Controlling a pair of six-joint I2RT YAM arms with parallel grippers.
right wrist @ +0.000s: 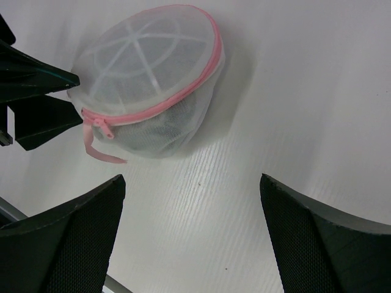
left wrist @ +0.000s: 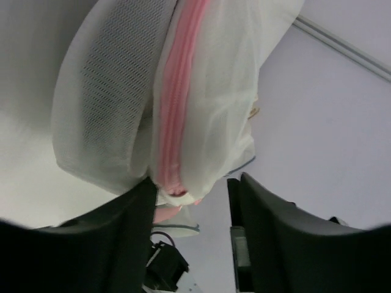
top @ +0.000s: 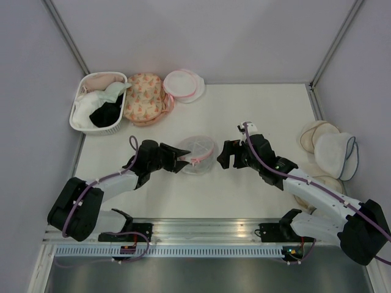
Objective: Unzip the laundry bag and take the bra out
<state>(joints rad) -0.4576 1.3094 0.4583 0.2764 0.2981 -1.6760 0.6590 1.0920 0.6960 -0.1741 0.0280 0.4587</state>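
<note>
On the white table (top: pixel 256 110), largest to smallest:

1. Left arm (top: pixel 110 183), reaching in from the near left edge towards the middle.
2. Right arm (top: pixel 311 189), reaching in from the near right edge, passing just beside the stack at item 4.
3. White slatted basket (top: pixel 74 116), far left corner. It holds a white garment (top: pixel 107 96) over a black garment (top: pixel 105 115).
4. Stack of white domes with blue edging (top: pixel 336 155), right edge, well apart from the middle.
5. Peach floral bag (top: pixel 143 97), touching the basket's right side.
6. Round white pouch with pink edging (top: pixel 182 85), just right of the peach bag, at the back.
7. Laundry bag (top: pixel 198 152), mid-table between the two grippers, well apart from items 3 to 6. Its pink zip runs closed round the rim as far as it shows.
8. Bra (right wrist: pixel 165 122), a dark shape seen through the lower mesh, inside the laundry bag.
9. Left gripper (left wrist: pixel 192 183), jaws partly open astride the bag's pink seam at the zip end. One finger touches the mesh, the other stands just off it, so nothing is clamped.
10. Right gripper (right wrist: pixel 190 183), jaws spread wide and empty, near the bag's right side but apart from it.
11. Zip pull (right wrist: pixel 101 128), at the end facing the left gripper, with a pink tab (right wrist: pixel 101 152) lying on the table.
</note>
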